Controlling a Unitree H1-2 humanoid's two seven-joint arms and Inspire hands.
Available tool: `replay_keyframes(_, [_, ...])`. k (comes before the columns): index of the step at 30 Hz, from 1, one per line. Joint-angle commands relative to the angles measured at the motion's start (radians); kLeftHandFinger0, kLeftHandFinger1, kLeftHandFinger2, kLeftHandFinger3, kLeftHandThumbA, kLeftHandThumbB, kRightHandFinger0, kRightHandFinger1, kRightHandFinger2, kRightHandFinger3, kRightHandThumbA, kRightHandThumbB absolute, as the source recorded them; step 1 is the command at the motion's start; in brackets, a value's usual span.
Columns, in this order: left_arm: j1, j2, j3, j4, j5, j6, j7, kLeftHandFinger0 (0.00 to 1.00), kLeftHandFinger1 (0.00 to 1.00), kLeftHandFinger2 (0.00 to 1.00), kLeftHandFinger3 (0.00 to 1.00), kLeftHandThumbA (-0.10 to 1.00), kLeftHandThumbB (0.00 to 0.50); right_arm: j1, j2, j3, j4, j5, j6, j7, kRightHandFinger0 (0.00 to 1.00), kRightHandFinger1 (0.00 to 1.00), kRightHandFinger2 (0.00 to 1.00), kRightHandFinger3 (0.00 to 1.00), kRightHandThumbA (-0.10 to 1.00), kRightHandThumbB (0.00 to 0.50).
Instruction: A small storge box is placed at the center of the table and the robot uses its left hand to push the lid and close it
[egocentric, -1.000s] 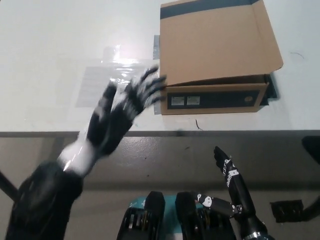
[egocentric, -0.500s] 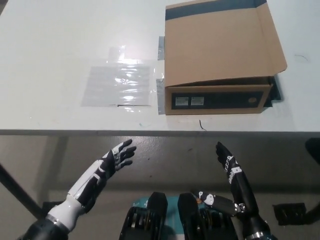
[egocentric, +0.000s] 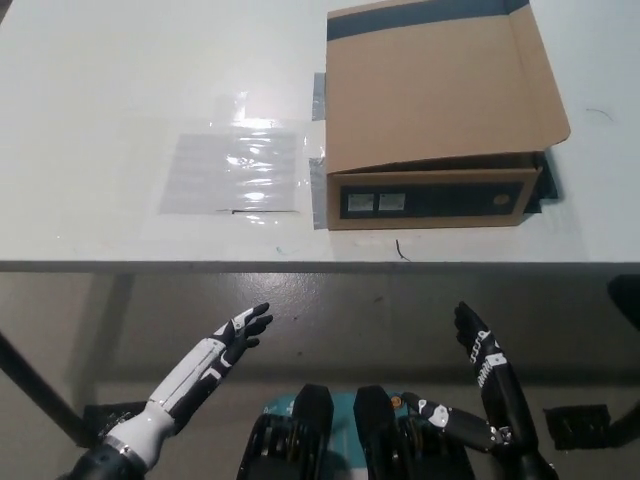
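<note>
A brown cardboard storage box (egocentric: 430, 190) sits near the table's front edge, right of centre. Its lid (egocentric: 440, 90) lies down over the top, the front flap edge just above the dark front panel. My white left hand (egocentric: 235, 340) is low at the lower left, below the table edge and well away from the box, open with fingers spread. My black right hand (egocentric: 485, 375) rests at the lower right, also below the table, open and holding nothing.
A clear plastic sheet (egocentric: 235, 170) lies flat on the white table (egocentric: 100, 100) left of the box. Grey tape patches show at the box's left side. The table's front edge runs across the middle of the view, with floor below it.
My left hand has dropped from beside the box's left front corner to below the table edge. The lid lies unchanged. The right hand has shifted slightly.
</note>
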Motion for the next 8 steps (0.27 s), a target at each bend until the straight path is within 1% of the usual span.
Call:
replay_keyframes(1, [-0.036,-0.012,-0.010,0.014,0.026,-0.054,0.018,1.00,1.00,1.00,1.00,1.00,0.276,-0.016,-0.001,-0.012,-0.010,0.020,-0.050,0.016,1.00,1.00,1.00,1.00,1.00,0.289])
replay_keyframes(8, [-0.008,-0.046,-0.002,0.024,0.055,-0.058,0.060,1.00,1.00,1.00,1.00,1.00,0.273,-0.009,-0.001,-0.008,-0.002,0.014,-0.050,0.018,1.00,1.00,1.00,1.00,1.00,0.283])
